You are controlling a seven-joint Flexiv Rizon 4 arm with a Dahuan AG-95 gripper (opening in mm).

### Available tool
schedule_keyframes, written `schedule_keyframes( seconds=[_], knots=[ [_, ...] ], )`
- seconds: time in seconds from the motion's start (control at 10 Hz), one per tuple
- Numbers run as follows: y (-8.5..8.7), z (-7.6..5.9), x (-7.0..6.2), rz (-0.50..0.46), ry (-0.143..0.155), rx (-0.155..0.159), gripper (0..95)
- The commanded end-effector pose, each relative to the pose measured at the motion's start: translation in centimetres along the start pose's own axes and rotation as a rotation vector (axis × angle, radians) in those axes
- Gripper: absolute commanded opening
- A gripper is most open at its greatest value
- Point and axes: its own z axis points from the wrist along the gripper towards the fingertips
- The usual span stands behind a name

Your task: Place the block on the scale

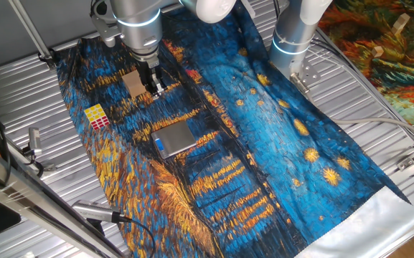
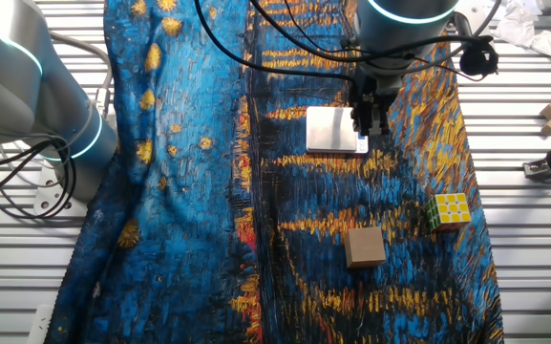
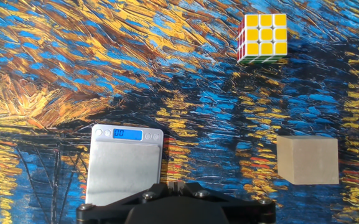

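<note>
Black housing of the gripper (image 3: 176,202) fills the bottom edge of the hand view, with the fingers out of sight, so I cannot tell whether they are spread or pressed together. Nothing appears to be held. Just beyond it lies the scale (image 3: 126,163), flat on a blue-and-orange painted cloth (image 3: 73,68) covering the counter. Its blue display strip faces the camera. Farther off, well apart from the scale, sits the block (image 3: 263,38), yellow face up and untouched. A plain wooden cube (image 3: 307,160) rests level with the scale, off to its right. The task seems barely begun: the arm must next travel to the block, descend over it and grip it.
</note>
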Motion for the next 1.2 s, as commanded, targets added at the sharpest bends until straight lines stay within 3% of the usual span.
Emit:
schedule_keyframes(
  seconds=[0.1,1.2],
  knots=[
    [0.0,0.01,0.01,0.001,0.0,0.0,0.0],
    [0.0,0.04,0.01,0.017,0.002,-0.001,0.0]
  ],
)
